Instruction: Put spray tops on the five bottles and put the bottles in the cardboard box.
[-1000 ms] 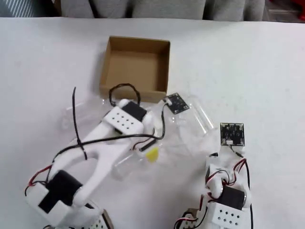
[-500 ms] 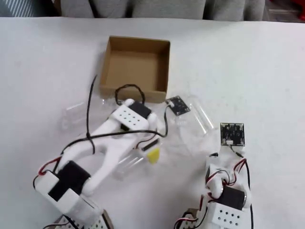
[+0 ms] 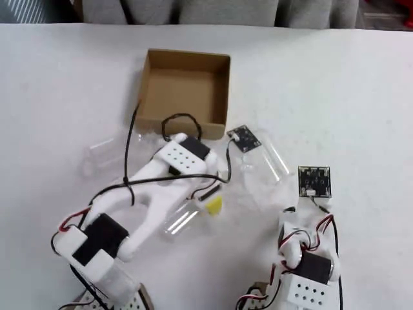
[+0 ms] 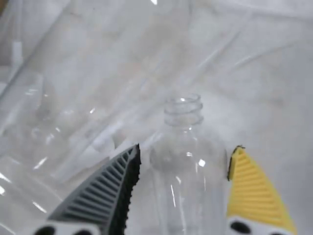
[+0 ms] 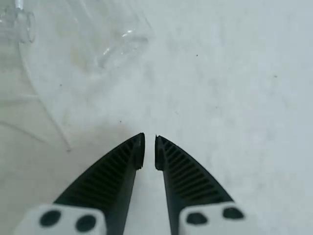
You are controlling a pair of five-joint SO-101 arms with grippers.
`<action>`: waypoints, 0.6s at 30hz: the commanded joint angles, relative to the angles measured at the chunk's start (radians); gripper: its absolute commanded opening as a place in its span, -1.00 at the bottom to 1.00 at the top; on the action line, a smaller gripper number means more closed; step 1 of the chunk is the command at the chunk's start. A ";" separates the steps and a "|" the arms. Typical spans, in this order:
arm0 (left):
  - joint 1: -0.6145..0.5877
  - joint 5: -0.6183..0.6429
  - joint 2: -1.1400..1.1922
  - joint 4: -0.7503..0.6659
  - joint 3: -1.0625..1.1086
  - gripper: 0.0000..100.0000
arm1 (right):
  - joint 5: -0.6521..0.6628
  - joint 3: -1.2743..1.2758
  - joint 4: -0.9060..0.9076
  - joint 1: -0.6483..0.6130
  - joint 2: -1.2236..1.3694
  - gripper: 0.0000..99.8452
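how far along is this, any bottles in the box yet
Nothing is finished: the cardboard box is empty. In hand: the left gripper is at one clear bottle whose neck is open, with no spray top on it. The right gripper sits shut over bare table. Left: capping and boxing every bottle; other clear parts lie loose near the box.

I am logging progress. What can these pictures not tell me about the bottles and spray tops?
High view: how many bottles lie there; the left arm covers some, and clear plastic blends into the table.
High view: spray tops, too faint to single out.
Left wrist view: the near bottle's base, cut off by the edge.
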 commanded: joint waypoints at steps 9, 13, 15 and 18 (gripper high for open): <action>0.077 0.040 0.045 0.055 -0.029 -0.89 | 0.012 0.009 0.005 -0.001 0.001 -0.97; 0.091 0.040 0.045 0.169 -0.114 -0.95 | 0.012 0.009 0.005 -0.001 0.001 -0.97; 0.076 0.040 0.045 0.229 -0.169 -0.96 | 0.012 0.009 0.005 -0.001 0.001 -0.97; 0.019 0.040 0.028 0.299 -0.241 -0.96 | 0.012 0.009 0.005 -0.001 0.001 -0.97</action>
